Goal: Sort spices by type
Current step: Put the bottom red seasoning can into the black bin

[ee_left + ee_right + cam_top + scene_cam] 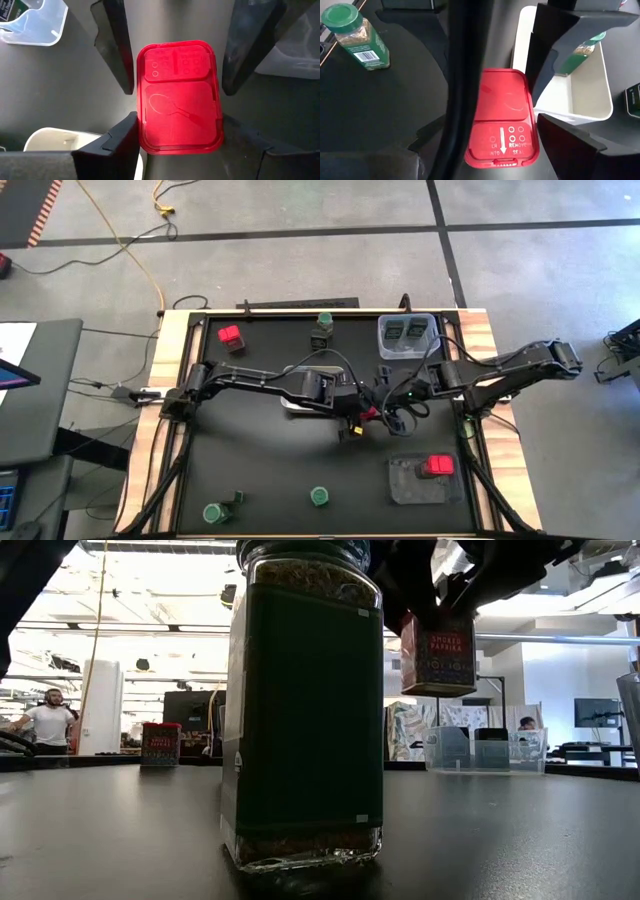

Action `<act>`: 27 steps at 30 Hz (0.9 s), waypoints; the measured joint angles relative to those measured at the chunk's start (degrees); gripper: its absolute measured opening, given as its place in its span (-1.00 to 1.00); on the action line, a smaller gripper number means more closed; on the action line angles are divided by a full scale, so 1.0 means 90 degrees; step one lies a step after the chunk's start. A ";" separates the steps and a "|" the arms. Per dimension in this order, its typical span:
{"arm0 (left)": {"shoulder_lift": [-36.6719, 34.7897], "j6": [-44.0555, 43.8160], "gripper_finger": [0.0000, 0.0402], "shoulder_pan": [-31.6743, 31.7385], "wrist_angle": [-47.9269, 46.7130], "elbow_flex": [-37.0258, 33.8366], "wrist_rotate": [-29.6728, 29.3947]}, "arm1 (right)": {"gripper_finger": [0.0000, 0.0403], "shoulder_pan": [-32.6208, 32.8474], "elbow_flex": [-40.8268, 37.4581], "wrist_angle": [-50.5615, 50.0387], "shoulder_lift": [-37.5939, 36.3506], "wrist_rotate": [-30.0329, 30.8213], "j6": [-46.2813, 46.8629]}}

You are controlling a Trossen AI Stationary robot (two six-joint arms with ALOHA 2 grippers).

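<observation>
A red spice box, lid up, hangs over the table's middle; the low view shows its label. My left gripper is shut on it. My right gripper faces it from the right, open. Its fingers stand on either side of the box's far end, a sliver apart from it. A cable hides one of them. Below lies a white tray with a green-lidded jar on its side. My left gripper pinches the red box between its two fingers, on the two long sides just under the lid, at the end nearer the left arm. The fingers come slanting down from the table's left. The box hangs upright, clear of the table.
A red box and a green-lidded jar stand at the far side. A clear tray at the far right holds two dark tins. A grey tray near right holds a red box. Two green jars stand near the front edge.
</observation>
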 joint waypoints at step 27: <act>0.0000 -0.0085 0.08 0.0000 0.0081 0.0024 0.0017 | 0.25 0.0000 -0.0002 -0.0225 0.0007 0.0000 0.0010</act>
